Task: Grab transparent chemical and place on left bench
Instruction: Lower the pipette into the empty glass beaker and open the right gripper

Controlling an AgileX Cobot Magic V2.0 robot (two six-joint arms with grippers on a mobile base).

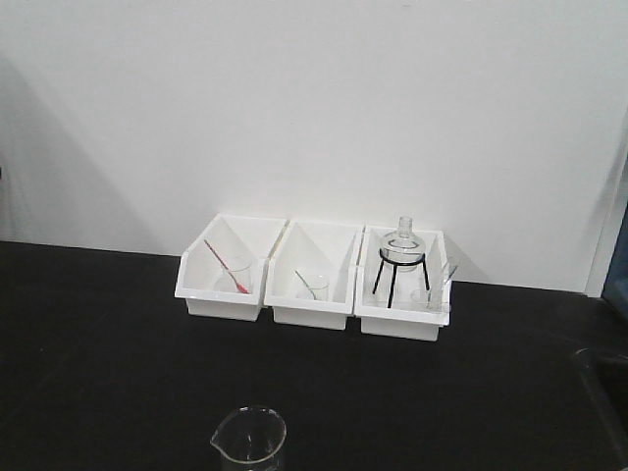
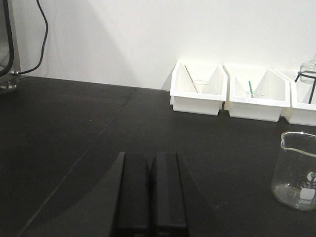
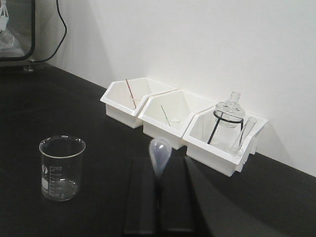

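The transparent chemical (image 3: 160, 153) is a clear pipette; its whitish bulb sticks up from between the black fingers of my right gripper (image 3: 159, 162), which is shut on its stem. The stem is hidden inside the jaws. The gripper hangs low over the black top of the left bench (image 3: 94, 217), a short way in front of the white bins. My left gripper (image 2: 149, 155) is shut with nothing in it, low over the same bench (image 2: 64, 138). Neither gripper shows in the front view.
Three white bins (image 1: 314, 285) stand along the white wall. They hold a red pipette (image 1: 224, 265), a green pipette (image 2: 251, 89) and a glass flask on a black tripod (image 1: 402, 250). An empty glass beaker (image 3: 61, 168) stands left of my right gripper. A sunken sink (image 1: 603, 383) lies far right.
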